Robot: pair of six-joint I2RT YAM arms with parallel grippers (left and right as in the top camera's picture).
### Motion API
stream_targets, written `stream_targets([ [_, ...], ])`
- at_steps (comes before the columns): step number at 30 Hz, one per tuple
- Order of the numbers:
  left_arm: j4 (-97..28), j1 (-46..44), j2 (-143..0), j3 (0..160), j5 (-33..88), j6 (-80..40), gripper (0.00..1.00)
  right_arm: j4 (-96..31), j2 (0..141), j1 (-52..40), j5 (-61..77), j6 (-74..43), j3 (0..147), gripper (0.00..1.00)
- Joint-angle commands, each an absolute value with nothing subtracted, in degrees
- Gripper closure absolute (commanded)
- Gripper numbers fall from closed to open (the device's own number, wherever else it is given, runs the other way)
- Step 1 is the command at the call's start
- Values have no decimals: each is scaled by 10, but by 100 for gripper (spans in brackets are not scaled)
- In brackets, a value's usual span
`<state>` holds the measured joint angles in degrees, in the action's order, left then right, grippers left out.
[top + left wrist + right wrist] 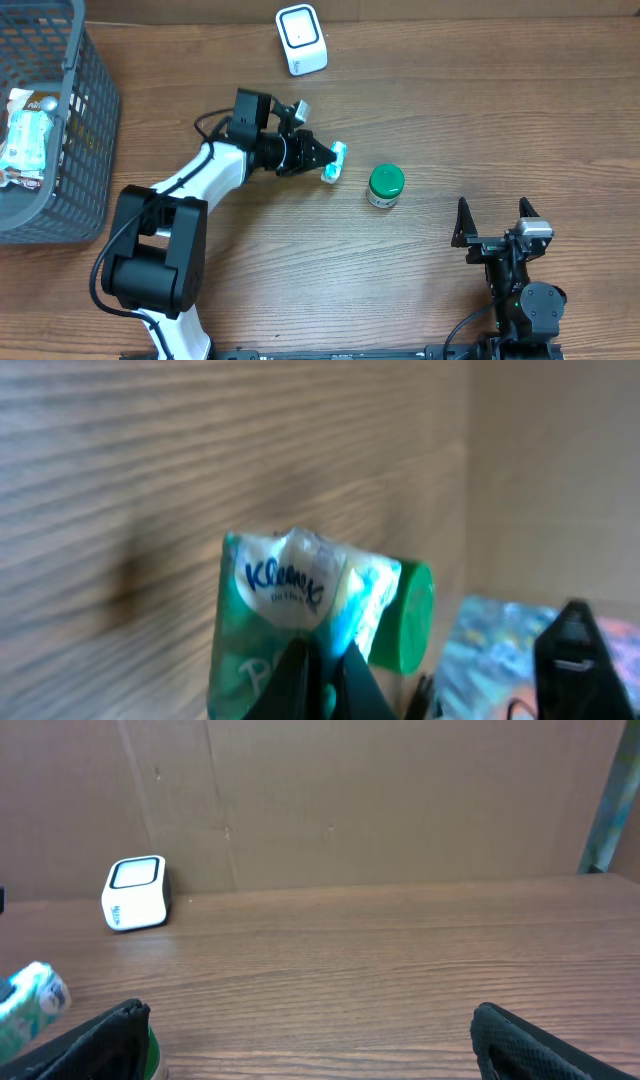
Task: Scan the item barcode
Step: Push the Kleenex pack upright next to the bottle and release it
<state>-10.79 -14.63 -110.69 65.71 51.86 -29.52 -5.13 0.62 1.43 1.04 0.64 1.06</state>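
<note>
the left gripper [318, 158] has its fingers pressed together on the soft tissue pack [334, 162], pinching it by one thin edge near the middle of the table [450, 90]. the pack juts out to the right of the fingertips. whether it hangs clear of the wood or drags on it, i cannot tell. the right gripper [493, 207] waits at the near right with its fingers spread wide and nothing between them.

the scanner [301, 39] stands on the far side, well apart from the pack and a little to the left, so a carry across open table is probably what remains.

the grip looks like the weak point. the wrapper is crinkly and yielding, and a hold on so little of it could let the pack swivel or slide out during a quick swing. no barcode shows in any view; the wrist camera sees only the brand face. if the code sits on a side turned away from the scanner window, the pass would likely read nothing and need a wrist roll.

the green-lidded jar [386, 186] sits just beside the pack on the right and slightly nearer. a sweep that way could knock it over. bringing the pack in too low or too close could nudge the small scanner. the basket [85, 160] at the far left is out of the way.
</note>
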Motion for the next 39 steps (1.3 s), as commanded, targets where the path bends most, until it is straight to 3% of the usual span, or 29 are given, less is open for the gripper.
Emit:
stream_targets([
  [1,-16,-153,-1104,600,591,-396,96,-48,2,16,5,4,4,0],
  [17,43,-206,-1104,555,508,-514,96,-48,2,16,5,4,4,0],
  [39,46,-241,-1104,547,429,-528,95,-48,2,16,5,4,4,0],
])
